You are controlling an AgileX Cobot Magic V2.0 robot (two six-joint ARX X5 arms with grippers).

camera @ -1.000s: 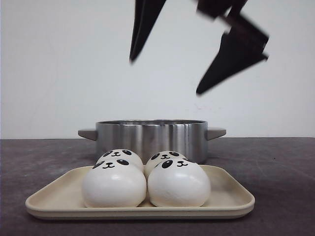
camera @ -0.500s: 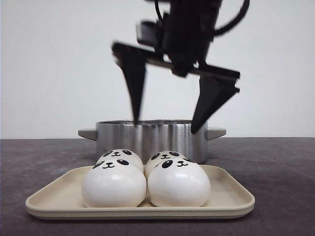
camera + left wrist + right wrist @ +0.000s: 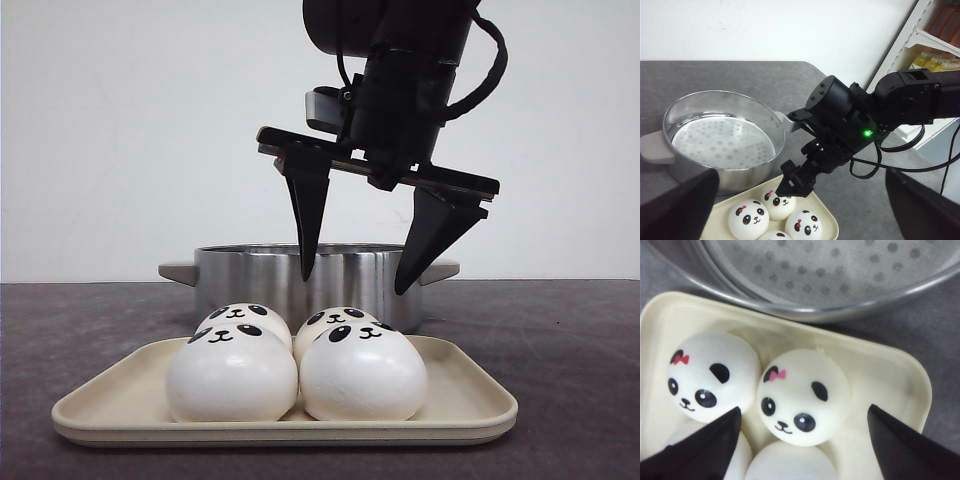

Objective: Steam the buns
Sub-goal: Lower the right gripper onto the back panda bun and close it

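Glossy buns (image 3: 363, 374), brushed-metal pot (image 3: 300, 272)

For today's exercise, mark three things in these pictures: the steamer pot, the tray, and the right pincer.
steamer pot (image 3: 250, 275), front view, its steel side wall.
tray (image 3: 470, 400), front view, bare floor near its right rim.
right pincer (image 3: 355, 278), front view, midway between its open fingertips.

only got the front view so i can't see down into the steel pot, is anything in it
Observer: No. The left wrist view shows the round stainless steel pot holding only a bare perforated steamer plate.
Operator: which bun is the black gripper lined up on
Observer: The right gripper is open, its fingers either side of the white panda-face bun with the pink bow, in the row nearer the pot.
Operator: where's the left arm
Observer: Raised above the pot and buns. The left gripper is open and holds nothing.
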